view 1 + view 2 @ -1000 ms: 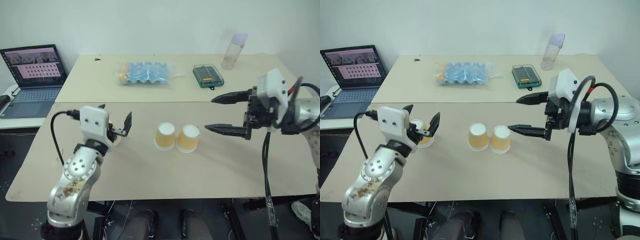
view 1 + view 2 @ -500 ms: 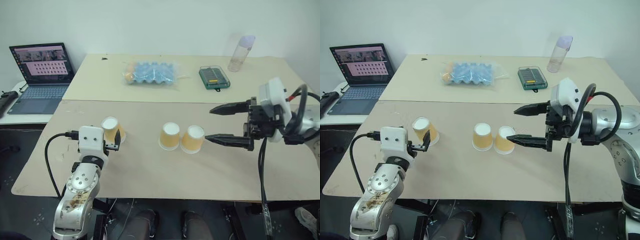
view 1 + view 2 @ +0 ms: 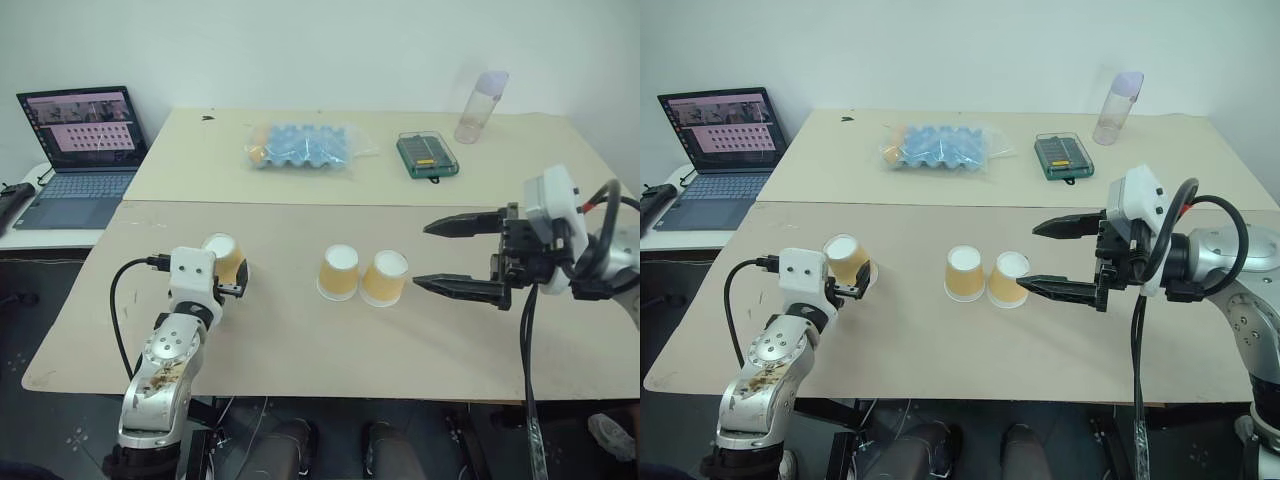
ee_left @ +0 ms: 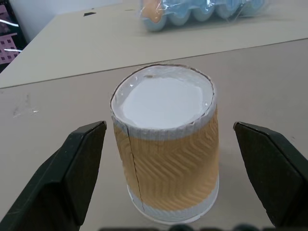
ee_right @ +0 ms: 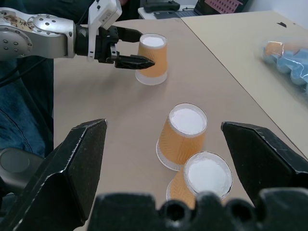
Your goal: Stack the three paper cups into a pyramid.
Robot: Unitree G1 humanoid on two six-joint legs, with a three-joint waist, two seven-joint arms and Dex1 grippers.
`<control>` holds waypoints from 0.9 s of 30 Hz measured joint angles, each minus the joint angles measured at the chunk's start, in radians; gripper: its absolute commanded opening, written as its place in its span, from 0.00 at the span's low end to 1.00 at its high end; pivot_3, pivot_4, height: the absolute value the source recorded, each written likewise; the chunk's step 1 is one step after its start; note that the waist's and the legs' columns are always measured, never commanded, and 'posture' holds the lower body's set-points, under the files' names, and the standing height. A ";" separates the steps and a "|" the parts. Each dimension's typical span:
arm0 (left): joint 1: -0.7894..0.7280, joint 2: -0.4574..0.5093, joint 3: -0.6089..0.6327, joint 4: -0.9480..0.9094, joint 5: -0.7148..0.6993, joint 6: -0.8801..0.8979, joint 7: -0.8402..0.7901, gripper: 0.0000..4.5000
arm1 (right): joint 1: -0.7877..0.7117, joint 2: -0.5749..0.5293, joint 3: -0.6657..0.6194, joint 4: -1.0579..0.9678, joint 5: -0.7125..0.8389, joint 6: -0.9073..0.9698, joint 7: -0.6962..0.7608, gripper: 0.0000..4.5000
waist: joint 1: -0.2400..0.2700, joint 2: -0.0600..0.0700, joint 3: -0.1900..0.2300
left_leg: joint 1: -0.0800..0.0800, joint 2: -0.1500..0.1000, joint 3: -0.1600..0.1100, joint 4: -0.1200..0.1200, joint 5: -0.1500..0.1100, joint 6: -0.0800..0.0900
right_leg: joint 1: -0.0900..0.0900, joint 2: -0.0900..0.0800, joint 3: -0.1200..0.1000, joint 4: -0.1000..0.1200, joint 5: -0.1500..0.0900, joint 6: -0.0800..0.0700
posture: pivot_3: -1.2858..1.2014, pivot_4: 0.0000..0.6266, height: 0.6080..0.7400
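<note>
Two paper cups (image 3: 339, 272) (image 3: 384, 278) stand upside down and touching in the middle of the near table. The third paper cup (image 4: 166, 144), also upside down, stands at the left (image 3: 225, 260). My left gripper (image 3: 228, 277) is open and low over the table, with this cup between its two fingers (image 4: 82, 163), which do not touch it. My right gripper (image 3: 423, 256) is open and points left, just right of the middle pair, one finger above the other. No cup rests on another.
On the far table lie a bagged blue egg tray (image 3: 303, 147), a green case (image 3: 427, 153) and a clear bottle (image 3: 478, 104). A laptop (image 3: 82, 140) stands open at the far left. A seam joins the two tables (image 3: 300, 205).
My left gripper has sunk and moved forward, so the left cup now stands between its fingers. The right gripper has hardly moved. The camera view shifted early on.
</note>
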 measured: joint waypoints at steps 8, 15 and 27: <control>-0.048 0.000 0.007 0.060 0.000 -0.025 -0.022 1.00 | 0.050 0.000 -0.001 0.056 -0.012 -0.006 -0.004 0.98 | -0.001 0.000 0.000 | 0.000 0.000 0.000 0.000 0.000 0.000 | -0.001 0.000 0.000 0.000 0.000 0.000 | 0.52 0.24 1.00; -0.105 0.003 0.042 0.118 -0.006 -0.034 -0.034 1.00 | 0.073 0.001 0.001 0.056 -0.039 -0.026 -0.018 0.98 | -0.002 0.000 0.000 | 0.000 0.000 0.000 0.000 0.000 0.000 | 0.000 0.000 0.000 0.000 0.000 0.000 | 0.52 0.24 1.00; -0.130 -0.004 0.065 0.140 -0.028 -0.034 -0.056 0.56 | 0.082 0.001 0.002 0.055 -0.056 -0.031 -0.033 1.00 | -0.002 0.000 0.000 | 0.000 0.000 0.000 0.000 0.000 0.000 | 0.000 0.000 0.000 0.000 0.000 0.000 | 0.52 0.24 1.00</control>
